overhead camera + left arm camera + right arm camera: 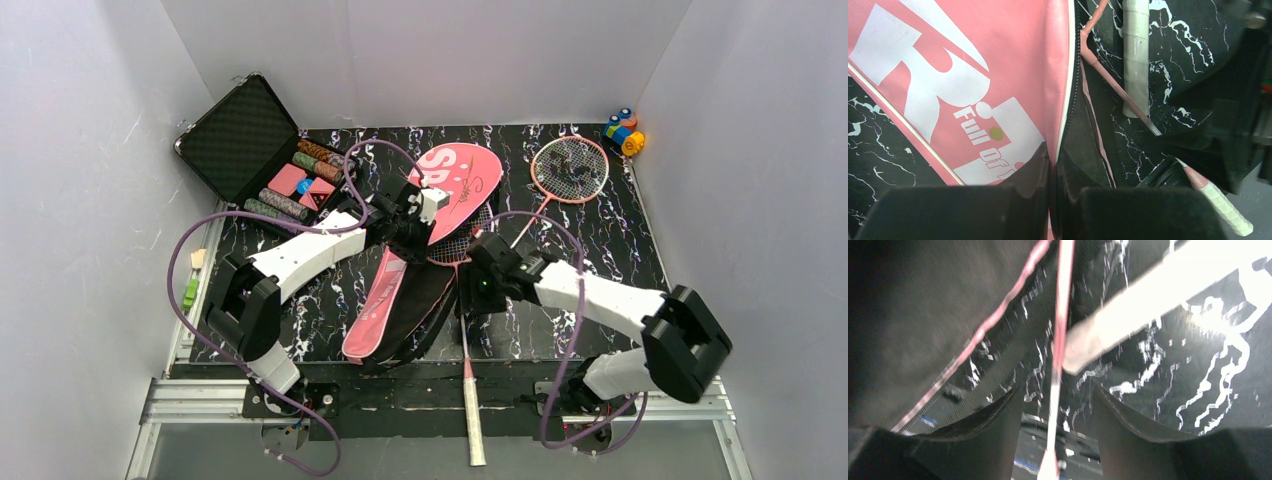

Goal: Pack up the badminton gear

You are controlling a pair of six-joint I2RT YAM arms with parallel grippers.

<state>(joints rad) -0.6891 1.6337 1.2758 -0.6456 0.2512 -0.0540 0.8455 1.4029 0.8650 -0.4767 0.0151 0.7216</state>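
Observation:
The pink bag (455, 185) lettered "SP" lies diagonally mid-table, its black inside open at the lower end. My left gripper (408, 232) is shut on the bag's pink zipper edge (1060, 100), jaws (1054, 165) pinching the flap. One pink racket (570, 168) lies at the back right. A second racket has its head by the bag and its white handle (473, 410) over the near edge. My right gripper (472, 292) is open, its fingers straddling this racket's thin shaft (1058, 365). The other racket's white handle (1148, 295) lies just beyond. Shuttlecock and tube are out of view.
An open black hard case (240, 125) with striped poker chips stands at the back left. A small colourful toy (625, 130) sits in the back right corner. White walls close in three sides. The left arm's purple cable loops over the table's left part.

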